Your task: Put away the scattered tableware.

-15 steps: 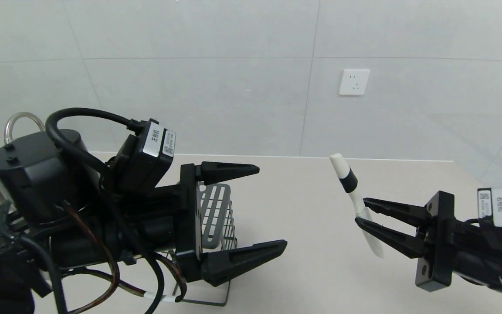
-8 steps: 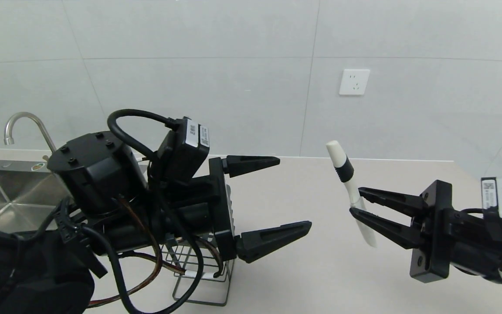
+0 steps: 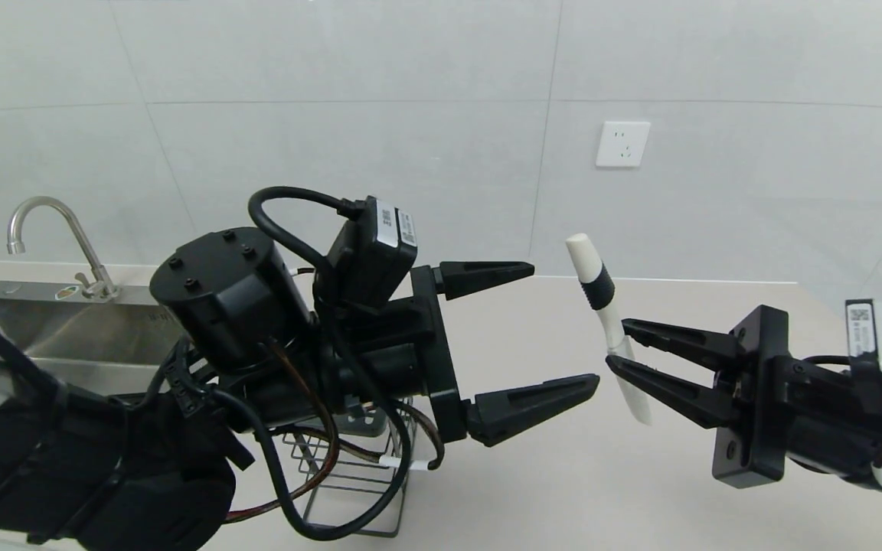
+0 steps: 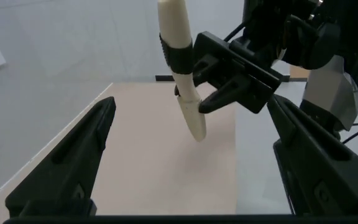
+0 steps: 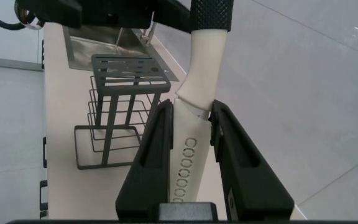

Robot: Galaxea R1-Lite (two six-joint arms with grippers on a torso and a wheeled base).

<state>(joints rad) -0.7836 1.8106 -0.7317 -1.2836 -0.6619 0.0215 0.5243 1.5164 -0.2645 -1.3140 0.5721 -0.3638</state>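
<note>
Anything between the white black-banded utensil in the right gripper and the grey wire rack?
Yes. The open left gripper and its arm hang above the grey wire rack, between it and the white black-banded utensil clamped in the right gripper.

steel sink (image 3: 66, 337) w/ faucet (image 3: 96, 287) left; wall socket (image 3: 622, 144)

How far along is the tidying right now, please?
Nothing looks put away yet: the wire rack shows no utensil in it. In hand: the right gripper clamps a white utensil with a black band, roughly upright above the counter, the open left gripper facing it. Left: getting it into the rack.
</note>
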